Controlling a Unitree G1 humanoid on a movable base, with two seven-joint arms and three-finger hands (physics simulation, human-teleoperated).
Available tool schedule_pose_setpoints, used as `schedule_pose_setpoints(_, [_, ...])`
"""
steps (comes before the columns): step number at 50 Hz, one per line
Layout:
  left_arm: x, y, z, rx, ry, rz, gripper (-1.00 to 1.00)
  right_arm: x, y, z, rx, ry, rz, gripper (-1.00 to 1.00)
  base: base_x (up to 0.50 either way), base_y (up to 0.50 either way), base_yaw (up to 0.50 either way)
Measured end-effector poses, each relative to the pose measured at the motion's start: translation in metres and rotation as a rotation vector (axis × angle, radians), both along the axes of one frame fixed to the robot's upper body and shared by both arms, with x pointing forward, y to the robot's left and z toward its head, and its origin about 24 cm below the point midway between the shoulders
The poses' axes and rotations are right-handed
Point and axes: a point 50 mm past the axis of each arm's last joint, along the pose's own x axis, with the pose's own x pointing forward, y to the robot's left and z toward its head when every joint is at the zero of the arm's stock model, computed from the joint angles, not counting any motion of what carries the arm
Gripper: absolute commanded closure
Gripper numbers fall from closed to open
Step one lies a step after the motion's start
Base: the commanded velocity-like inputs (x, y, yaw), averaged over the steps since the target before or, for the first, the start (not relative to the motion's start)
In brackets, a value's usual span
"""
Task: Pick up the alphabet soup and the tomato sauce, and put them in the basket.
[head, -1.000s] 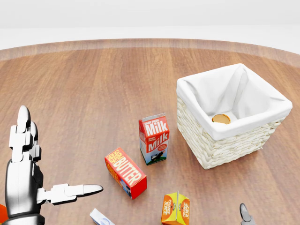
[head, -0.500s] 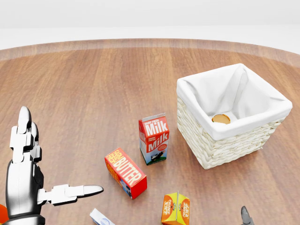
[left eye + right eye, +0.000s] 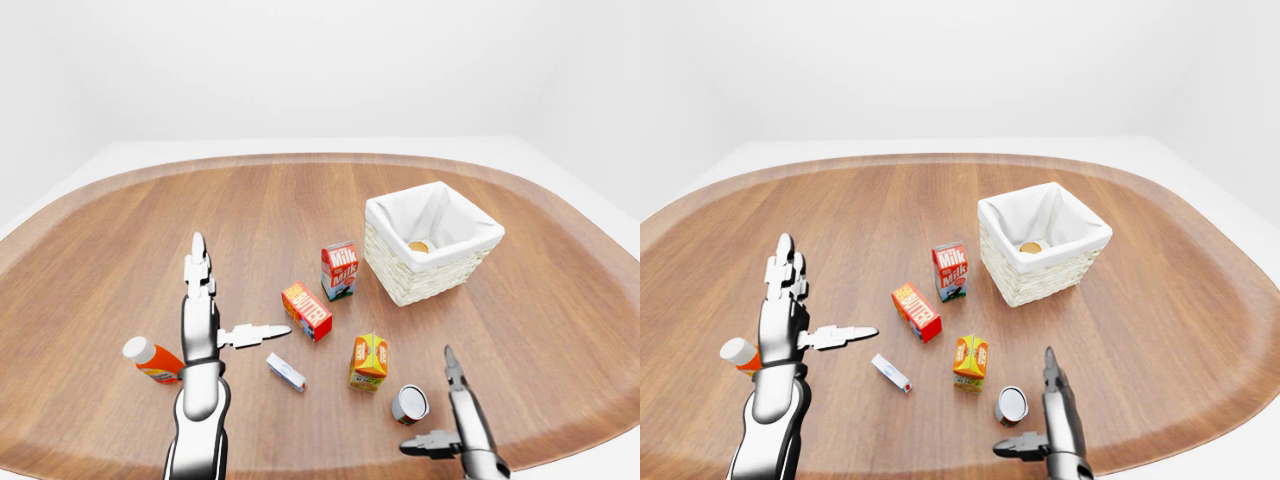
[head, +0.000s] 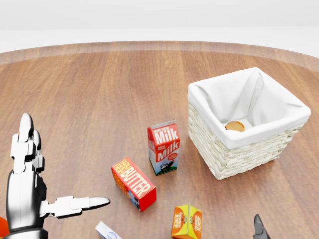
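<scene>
A white-lined wicker basket [image 4: 234,159] stands at the right of the head view. One can [image 4: 235,126] lies inside it, only its tan top showing. A second can [image 3: 409,404] lies on its side on the wooden table [image 3: 120,250], grey end towards me; I cannot read either label. My right hand [image 3: 438,408] is open, fingers pointing up, just right of that lying can and apart from it. My left hand [image 3: 228,298] is open and empty, fingers up and thumb out to the right, left of the butter box.
A milk carton [image 4: 163,147] stands left of the basket, with a red butter box [image 4: 133,183] below it. An orange juice carton [image 3: 369,361] and a small white-and-blue box [image 3: 285,371] lie lower. An orange bottle with a white cap [image 3: 152,358] lies behind my left hand.
My right fingertip has risen slightly at the bottom edge of the head view. My left hand and the objects have stayed where they were.
</scene>
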Motion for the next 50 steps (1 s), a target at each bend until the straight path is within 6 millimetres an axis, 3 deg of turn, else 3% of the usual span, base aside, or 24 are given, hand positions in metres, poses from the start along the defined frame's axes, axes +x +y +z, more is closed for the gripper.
schedule_pose_setpoints(50, [0.000, 0.000, 0.000, -0.001, 0.000, 0.000, -1.00, 0.001, 0.012, 0.002, -0.238, -0.061, 0.048, -1.00, 0.00, 0.00, 0.00])
